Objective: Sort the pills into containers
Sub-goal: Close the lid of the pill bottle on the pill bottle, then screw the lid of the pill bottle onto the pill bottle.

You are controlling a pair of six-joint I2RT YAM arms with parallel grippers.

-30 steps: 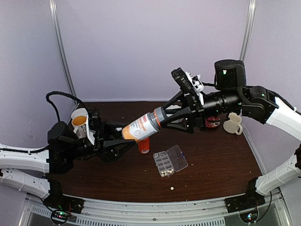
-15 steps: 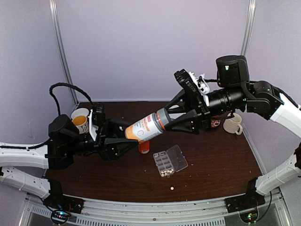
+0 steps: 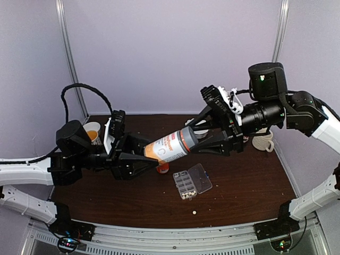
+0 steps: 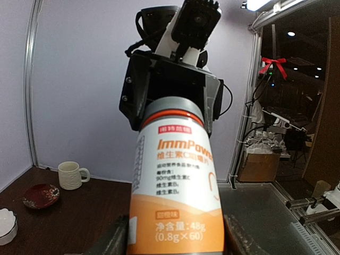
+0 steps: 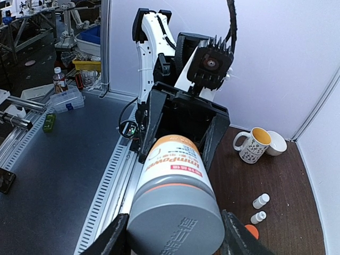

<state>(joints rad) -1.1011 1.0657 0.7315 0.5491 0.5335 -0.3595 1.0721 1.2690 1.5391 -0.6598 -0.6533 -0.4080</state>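
- Top view: soft, even overhead light, with a lilac cast on the walls. Shadows on the dark table [image 3: 249, 191] are faint, and the pills [image 3: 186, 196] are mere pale specks.
- Left wrist view: a lamp [image 4: 256, 4] glares at top right. The bottle [image 4: 175, 186] label is sharp and the background dim.
- Right wrist view: the edges are bowed, and the bottle's near cap [image 5: 175, 223] is slightly soft.

Open clear organizer box [image 3: 187, 182], pills [image 3: 185, 195] at near end, loose pill [image 3: 194, 212] nearby

The black-and-white left arm [image 3: 74, 159] is stretched rightward, level above the table, and its black two-finger left gripper [image 3: 150, 155] is clamped on the orange base of a white-labelled, grey-capped bottle [image 3: 169, 148]. The right arm [image 3: 297, 114] is extended leftward, and its right gripper [image 3: 194, 140] is closed around the grey cap.
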